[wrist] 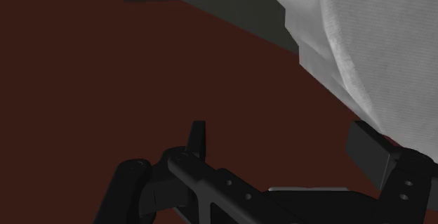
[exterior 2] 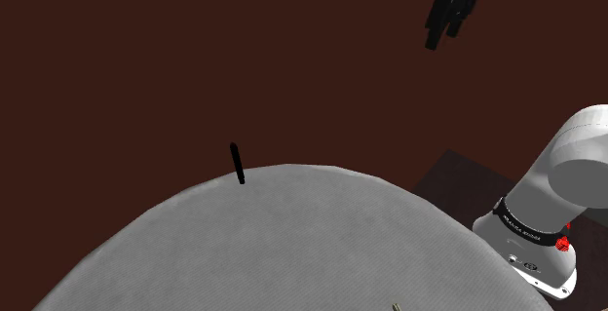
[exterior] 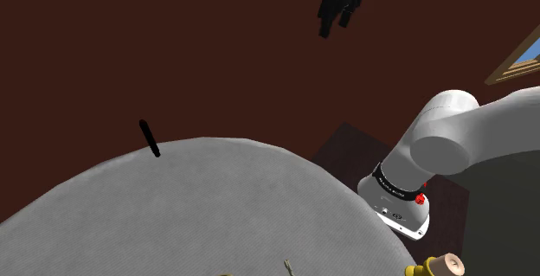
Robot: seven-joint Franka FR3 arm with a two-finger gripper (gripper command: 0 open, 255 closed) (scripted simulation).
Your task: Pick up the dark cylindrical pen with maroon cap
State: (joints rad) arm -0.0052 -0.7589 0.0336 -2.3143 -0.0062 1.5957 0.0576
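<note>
Black slender pen (exterior: 150, 138), tilted, at table (exterior: 216, 205) rim

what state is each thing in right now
pen: at the far rim of the grey surface, poking past its edge, not held
hand: open, empty, high in the air, well apart from the pen

Grey rounded surface (exterior: 216, 214); dark pen (exterior: 150, 138) at far rim; thin yellowish sliver (exterior: 288, 268) at near edge.
</note>
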